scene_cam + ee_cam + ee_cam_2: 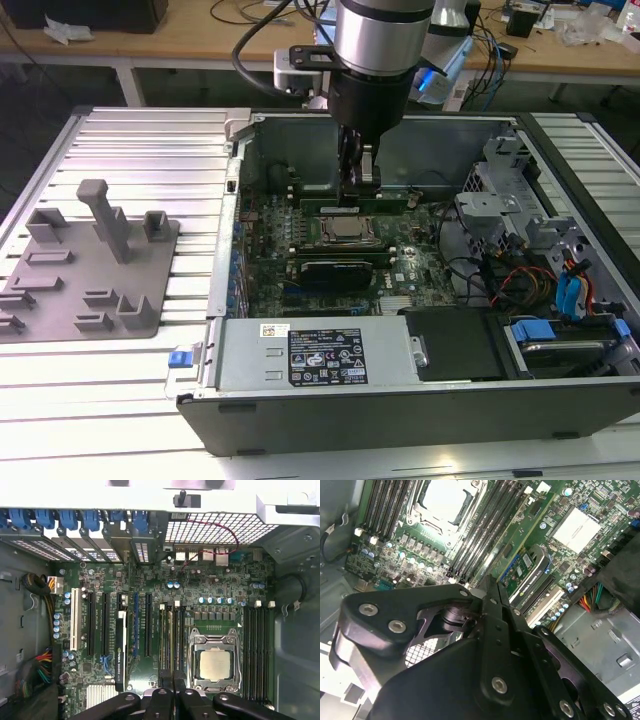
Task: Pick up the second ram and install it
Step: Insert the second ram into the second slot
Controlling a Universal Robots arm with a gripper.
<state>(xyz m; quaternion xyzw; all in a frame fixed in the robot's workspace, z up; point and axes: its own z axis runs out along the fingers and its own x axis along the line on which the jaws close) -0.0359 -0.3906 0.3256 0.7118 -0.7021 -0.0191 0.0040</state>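
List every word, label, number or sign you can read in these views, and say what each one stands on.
No text here reads reliably.
Black label on the power supply: white print, too small to read.
White sticker on the same unit: too small to read.
Motherboard markings in the first wrist view: too small to read.
Graphics card edge marking: blurred.

This was a robotics lab or electronics workshop: a robot arm (pixel 380 40) hung over an open computer case (pixel 400 420) that lay on a slatted metal counter (pixel 150 150), beside a grey fixture tray (pixel 90 270). Behind it stood wooden counters (pixel 180 40) strewn with cables (pixel 490 50) and small gear.
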